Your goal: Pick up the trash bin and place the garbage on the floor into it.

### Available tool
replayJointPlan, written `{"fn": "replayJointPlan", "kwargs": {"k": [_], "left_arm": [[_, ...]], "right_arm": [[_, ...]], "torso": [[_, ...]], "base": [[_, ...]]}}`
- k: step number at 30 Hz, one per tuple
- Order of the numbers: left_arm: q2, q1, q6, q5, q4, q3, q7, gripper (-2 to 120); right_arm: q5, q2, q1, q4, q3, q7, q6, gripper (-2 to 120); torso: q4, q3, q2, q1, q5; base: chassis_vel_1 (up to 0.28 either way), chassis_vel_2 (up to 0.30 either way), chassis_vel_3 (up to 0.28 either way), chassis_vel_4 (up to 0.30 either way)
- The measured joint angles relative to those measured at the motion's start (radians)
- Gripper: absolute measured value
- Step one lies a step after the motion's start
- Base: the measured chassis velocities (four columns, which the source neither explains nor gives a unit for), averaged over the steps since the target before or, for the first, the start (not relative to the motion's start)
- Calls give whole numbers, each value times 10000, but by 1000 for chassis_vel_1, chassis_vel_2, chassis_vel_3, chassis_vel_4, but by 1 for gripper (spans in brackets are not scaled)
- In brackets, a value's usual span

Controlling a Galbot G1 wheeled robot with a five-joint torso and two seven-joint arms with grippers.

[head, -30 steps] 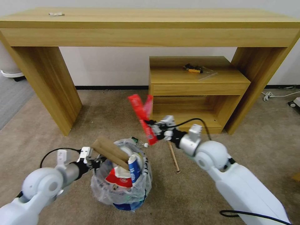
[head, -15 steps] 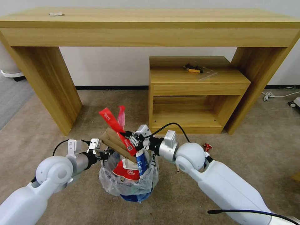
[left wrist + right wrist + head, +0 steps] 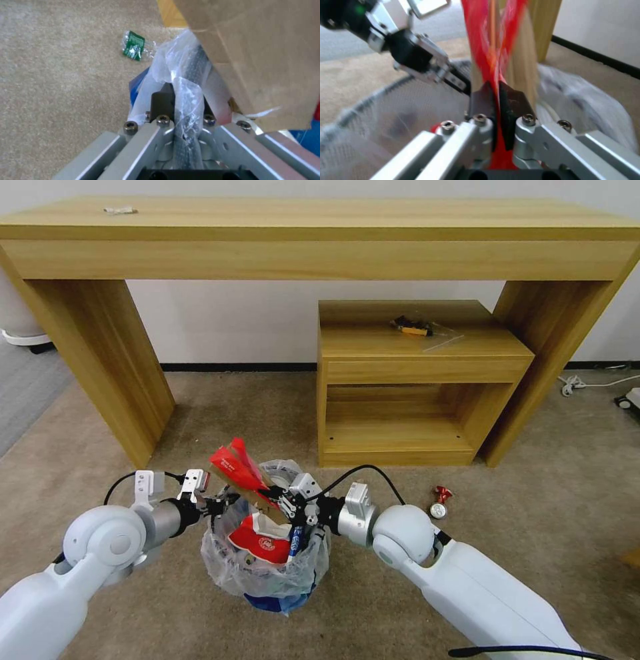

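- From the head view, the right gripper (image 3: 279,499) has come down since a second ago: back then it was carrying the red wrapper (image 3: 235,463) high beside the low cabinet (image 3: 413,373); now it is sitting over the mouth of the trash bin (image 3: 267,553), fingers just starting to open on the wrapper, which is leaning up and to the left.
- The left gripper (image 3: 221,505) is still clamping the bin's rim on its left side, and the bin is standing a little closer to the cabinet than before.
- The bin is looking full: cardboard (image 3: 257,490), a red-white cup (image 3: 261,540) and a blue carton (image 3: 295,540) are crowding inside the crinkly bag, on the floor (image 3: 533,500).
- A red can (image 3: 439,501), hidden a second ago, is lying on the carpet to the right.
- In the left wrist view, the fingers (image 3: 162,103) are squeezing the bag-covered rim (image 3: 186,82), with cardboard (image 3: 260,55) looming beside.
- In the right wrist view, the fingers (image 3: 511,100) are just starting to open on the red wrapper (image 3: 486,37), with the left gripper (image 3: 433,72) just beyond it.
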Motion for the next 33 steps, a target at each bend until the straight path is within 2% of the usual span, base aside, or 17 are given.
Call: {"fn": "replayJointPlan", "kwargs": {"k": [1, 2, 5, 6, 10, 14, 16, 18, 20, 22, 24, 30, 33], "left_arm": [[0, 24, -1, 2, 12, -64, 21, 0], [0, 24, -1, 2, 12, -64, 21, 0], [31, 134, -2, 2, 35, -299, 109, 0], [31, 134, -2, 2, 35, -299, 109, 0], [45, 340, -4, 83, 70, -484, 210, 0], [43, 496, -4, 193, 116, -602, 275, 0], [42, 746, -4, 342, 171, -785, 384, 0], [42, 836, -4, 389, 190, -856, 417, 0], [16, 1126, -5, 522, 221, -1123, 527, 0], [14, 1135, -4, 526, 221, -1132, 529, 0], [-18, 1316, -4, 567, 193, -1287, 572, 0], [-131, 1774, -5, 641, 49, -1723, 577, 0], [-162, 2130, -4, 791, -17, -2170, 696, 0]], "right_arm": [[-9, -67, -15, 39, 15, 75, -17, 14], [-9, -67, -15, 39, 15, 75, -17, 14], [-87, -305, -203, 157, 45, 251, -63, 28], [-87, -305, -203, 157, 45, 251, -63, 28], [-23, -348, -342, 400, 187, 531, -63, 48], [79, -331, -355, 573, 359, 706, -64, 57], [187, -358, -429, 831, 662, 828, -72, 68], [241, -388, -476, 939, 770, 866, -78, 72], [367, -575, -721, 1286, 1157, 940, -105, 84], [367, -575, -721, 1286, 1157, 940, -105, 84], [380, -732, -960, 1451, 1399, 942, -100, 96], [339, -792, -1518, 1110, 2087, 1126, -64, 100], [77, -816, -1900, 115, 2756, 1181, 125, 100]], "torso": [[-1, 0, 0, 0, -1], [-1, 0, 0, 0, -1], [-2, 0, 0, 0, 0], [-2, 0, 0, 0, 0], [-2, 0, 1, 0, 0], [-2, 0, 0, 0, 0], [1, 0, 0, 0, 0], [0, 0, 1, 0, 0], [0, 0, 1, 0, 0], [0, 0, 1, 0, 0], [-1, -1, 1, 0, 0], [-1, 0, 1, 0, 1], [0, 0, 1, 0, 2]], "base": [[0, 0, 0, 0], [0, 0, 0, 0], [0, 0, 0, 0], [0, 0, 0, 0], [0, 0, 0, 0], [0, 0, 0, 0], [0, 0, 0, 0], [0, 0, 0, 0], [0, 0, 0, 0], [0, 0, 0, 0], [0, 0, 0, 0], [0, 0, 0, 0], [0, 0, 0, 0]]}}
